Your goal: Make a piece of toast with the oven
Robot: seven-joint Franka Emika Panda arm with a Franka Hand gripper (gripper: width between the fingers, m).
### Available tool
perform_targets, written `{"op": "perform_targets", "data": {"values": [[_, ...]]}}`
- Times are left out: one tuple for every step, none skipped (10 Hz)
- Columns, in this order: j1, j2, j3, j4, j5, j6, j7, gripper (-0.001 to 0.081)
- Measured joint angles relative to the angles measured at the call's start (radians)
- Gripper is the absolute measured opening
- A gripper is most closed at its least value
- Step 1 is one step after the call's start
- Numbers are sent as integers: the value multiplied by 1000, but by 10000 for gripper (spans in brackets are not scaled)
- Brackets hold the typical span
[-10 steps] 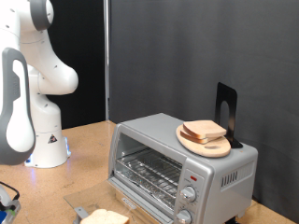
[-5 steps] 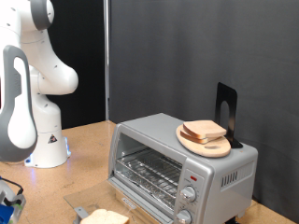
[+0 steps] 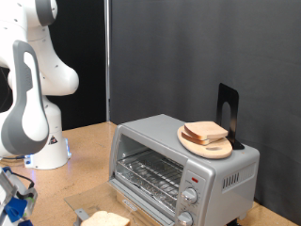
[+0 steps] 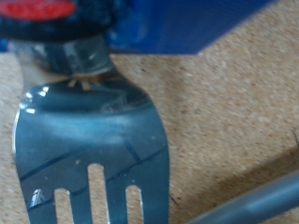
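Two views, pretty different stuff in each. Exterior view first: boxy silver-grey oven [image 3: 183, 169] of brushed-looking metal, sitting on a tan, speckled particle-board table [image 3: 85, 151], with a wire rack [image 3: 150, 174] visible in the front, a small red light [image 3: 193, 177] and two round knobs [image 3: 188, 196] stacked on the panel at the exterior view's right. Up on the oven's flat roof, a round wooden plate [image 3: 226, 150] carrying a couple of square slices [image 3: 205, 132], backed by a thin black stand [image 3: 227, 111]. Down at the exterior view's bottom edge, just in front of the oven: the piece of toast [image 3: 103, 218], pale crumb with a tan crust, partly cut off. Glossy white arm [image 3: 28, 94] over at the exterior view's left, and the tool [image 3: 11, 196] low near the table at the bottom-left corner, well apart from the oven. Can't tell whether its fingers sit apart or together, too small and cropped. Wrist view next, none of it visible from outside: close-up of a shiny slotted metal spatula [image 4: 89, 140] over the grainy board, something red and blue blurred behind it, plus a blurry grey bar [image 4: 252, 201] in one corner. Small triangular sticker [image 3: 54, 143] on the arm's base, unreadable; no other writing legible.
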Motion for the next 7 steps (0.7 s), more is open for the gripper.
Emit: {"op": "perform_targets", "data": {"values": [[1, -9, 4, -15, 0, 2, 1, 448], [2, -20, 5, -29, 0, 4, 3, 448], [3, -28, 5, -42, -1, 9, 4, 448], [3, -33, 5, -51, -1, 15, 4, 448], [3, -37, 4, -61, -3, 22, 4, 448], [2, -41, 2, -69, -7, 26, 4, 448], [2, -43, 1, -77, -9, 36, 4, 448]]}}
